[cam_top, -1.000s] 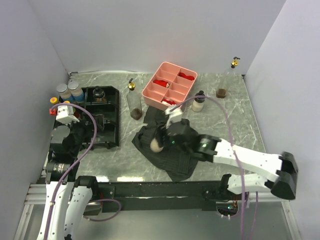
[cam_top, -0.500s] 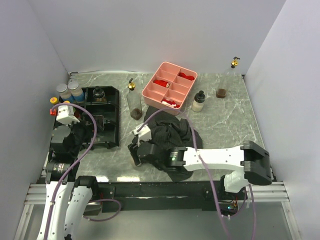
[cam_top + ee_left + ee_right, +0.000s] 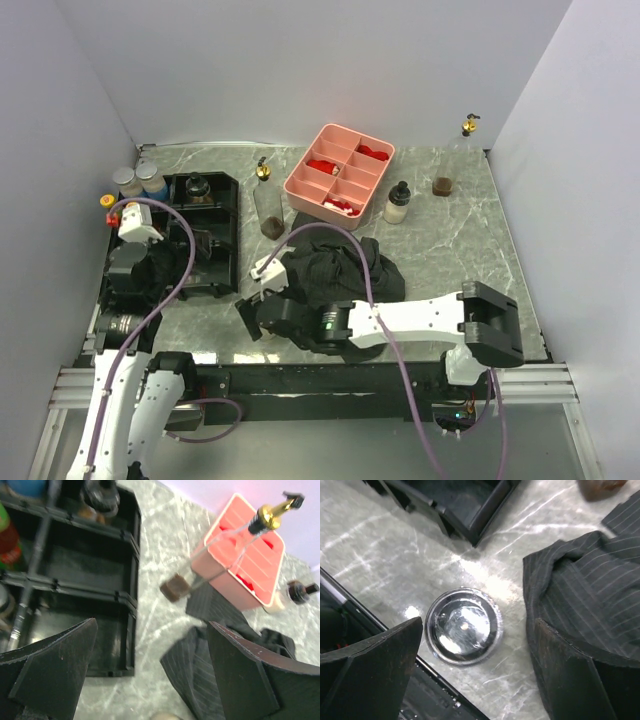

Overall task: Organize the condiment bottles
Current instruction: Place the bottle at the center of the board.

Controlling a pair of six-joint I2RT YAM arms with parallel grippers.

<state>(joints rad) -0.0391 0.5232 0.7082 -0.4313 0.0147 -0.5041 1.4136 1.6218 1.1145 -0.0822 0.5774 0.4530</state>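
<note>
Condiment bottles are my job, and one of them, a clear jar [image 3: 463, 626] with a shiny lid, has just left my right gripper [image 3: 256, 314]. A second ago I was carrying it over the dark striped cloth [image 3: 340, 270]. Since then I have swung it left and spread the jaws. It now stands upright on the marble table [image 3: 450, 250] between my fingers, touching neither, at the near left just off the near right corner of the black tray [image 3: 237, 215].

That reads to me as a staging drop, not a finish, because the jar sits beside the tray and not in a compartment. My left gripper [image 3: 152, 630] hangs wide open and empty over the tray's near compartments, well placed to take over.

The rest stand apart: a tall gold-spouted bottle [image 3: 265, 200] by the pink tray [image 3: 304, 160], a black-capped one [image 3: 398, 203] to its right, and grey-capped jars [image 3: 150, 178] at the far left.
</note>
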